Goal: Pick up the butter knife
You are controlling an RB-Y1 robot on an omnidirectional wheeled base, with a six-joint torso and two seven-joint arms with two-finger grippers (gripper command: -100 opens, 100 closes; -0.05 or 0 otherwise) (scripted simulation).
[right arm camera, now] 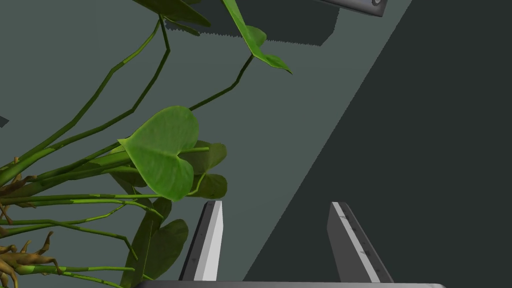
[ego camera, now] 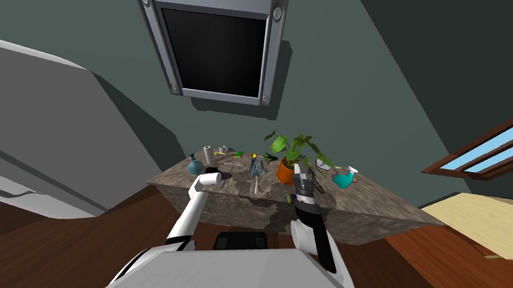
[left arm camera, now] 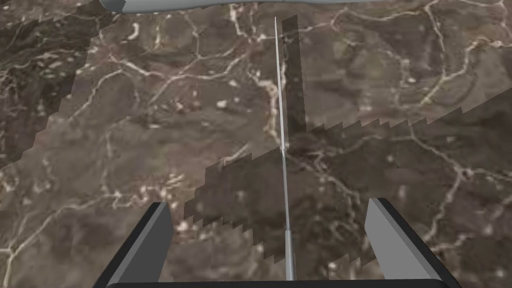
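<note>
The butter knife (left arm camera: 282, 125) is a thin silvery strip lying flat on the brown marble tabletop (left arm camera: 125, 150). It runs straight away from my left gripper (left arm camera: 269, 202). That gripper is open and hovers low over the table, with the knife's near end between its two fingers (left arm camera: 155, 235), nearer the right one and touching neither. In the head view my left gripper (ego camera: 224, 175) is over the table's front left part. My right gripper (ego camera: 299, 167) is raised beside the potted plant (ego camera: 285, 172), open and holding nothing (right arm camera: 276, 205).
On the marble table (ego camera: 245, 203) stand a teal vase (ego camera: 194, 165), a white roll (ego camera: 207, 154), a dark brush (ego camera: 257, 170), the orange-potted plant and a teal spray bottle (ego camera: 344, 179). Plant leaves (right arm camera: 160, 155) hang close to the right fingers. A dark screen (ego camera: 211, 51) hangs on the wall.
</note>
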